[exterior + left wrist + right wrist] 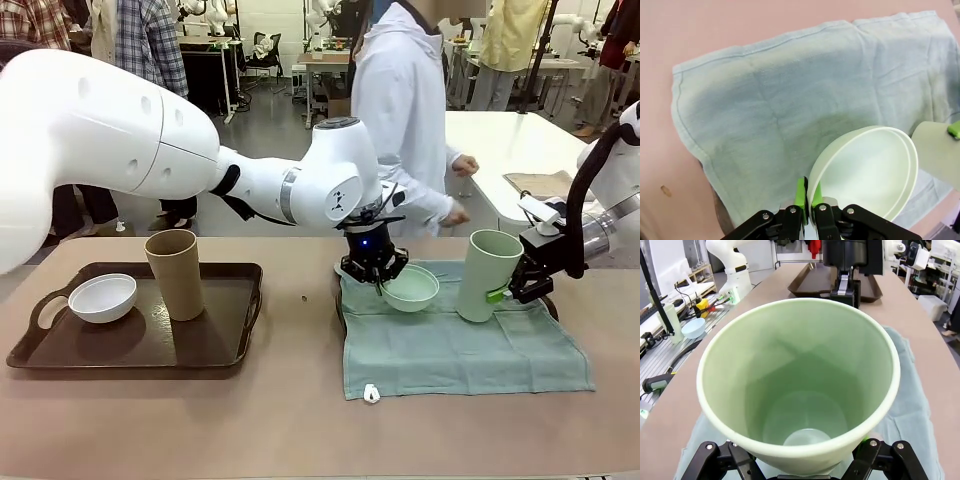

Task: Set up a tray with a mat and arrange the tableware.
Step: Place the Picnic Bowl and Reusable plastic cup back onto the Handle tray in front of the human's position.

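Bowl (412, 288) rim in left gripper (381, 283), tumbler (487, 275) in right gripper (500, 293), tray (225, 345) partly bare

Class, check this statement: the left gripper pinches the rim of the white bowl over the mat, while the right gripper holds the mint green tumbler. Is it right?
Not quite. The left gripper pinches the mint green bowl, as the left wrist view shows; the white bowl sits in the tray. The rest stands: it is over the mat, and the right gripper holds the mint green tumbler.

A person in white (400, 110) stands beyond the table (300, 420); small white object (371, 394) near its front.
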Available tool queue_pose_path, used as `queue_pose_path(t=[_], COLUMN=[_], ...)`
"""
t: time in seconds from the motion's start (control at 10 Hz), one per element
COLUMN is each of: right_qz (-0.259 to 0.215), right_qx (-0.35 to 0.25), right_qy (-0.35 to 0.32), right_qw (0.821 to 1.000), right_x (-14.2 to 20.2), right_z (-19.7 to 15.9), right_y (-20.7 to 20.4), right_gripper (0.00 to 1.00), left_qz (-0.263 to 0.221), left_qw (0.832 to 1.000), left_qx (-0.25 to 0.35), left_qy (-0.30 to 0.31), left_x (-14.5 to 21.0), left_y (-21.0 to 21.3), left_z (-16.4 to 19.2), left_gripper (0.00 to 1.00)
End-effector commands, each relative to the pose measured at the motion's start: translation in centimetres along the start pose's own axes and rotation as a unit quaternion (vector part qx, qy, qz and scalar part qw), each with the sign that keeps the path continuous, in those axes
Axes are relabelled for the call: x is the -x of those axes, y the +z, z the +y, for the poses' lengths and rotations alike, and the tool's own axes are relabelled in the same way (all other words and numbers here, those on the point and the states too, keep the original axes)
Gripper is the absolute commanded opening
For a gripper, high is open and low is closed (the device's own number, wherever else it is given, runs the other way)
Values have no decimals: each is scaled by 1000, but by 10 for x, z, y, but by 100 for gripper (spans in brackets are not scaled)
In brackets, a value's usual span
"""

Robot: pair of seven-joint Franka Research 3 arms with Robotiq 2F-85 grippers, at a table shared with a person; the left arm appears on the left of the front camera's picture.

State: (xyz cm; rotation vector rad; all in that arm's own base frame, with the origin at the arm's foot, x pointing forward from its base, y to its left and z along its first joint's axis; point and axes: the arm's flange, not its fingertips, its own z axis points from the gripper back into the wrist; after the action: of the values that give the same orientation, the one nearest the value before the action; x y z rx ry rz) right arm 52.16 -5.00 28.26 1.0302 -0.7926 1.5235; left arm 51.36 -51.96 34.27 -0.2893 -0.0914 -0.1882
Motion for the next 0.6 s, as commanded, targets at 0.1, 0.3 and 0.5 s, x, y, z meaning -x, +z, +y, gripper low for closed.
queue_pose_path(t=[0.1,0.3,0.5], right_qz=[-3,2,27], right_qx=[1,3,2], right_qy=[0,-13,-54], right_qw=[1000,1000,998], right_x=[0,0,-4], right_z=[-4,-3,1], right_y=[6,9,16], right_gripper=[100,100,100], left_qz=[21,23,33], left_qw=[1000,1000,999], left_qx=[11,8,7], left_qy=[-9,-13,-10], left_x=[-4,-3,2], left_y=[-1,1,10], left_z=[-4,-5,-2], left_gripper=[18,77,97])
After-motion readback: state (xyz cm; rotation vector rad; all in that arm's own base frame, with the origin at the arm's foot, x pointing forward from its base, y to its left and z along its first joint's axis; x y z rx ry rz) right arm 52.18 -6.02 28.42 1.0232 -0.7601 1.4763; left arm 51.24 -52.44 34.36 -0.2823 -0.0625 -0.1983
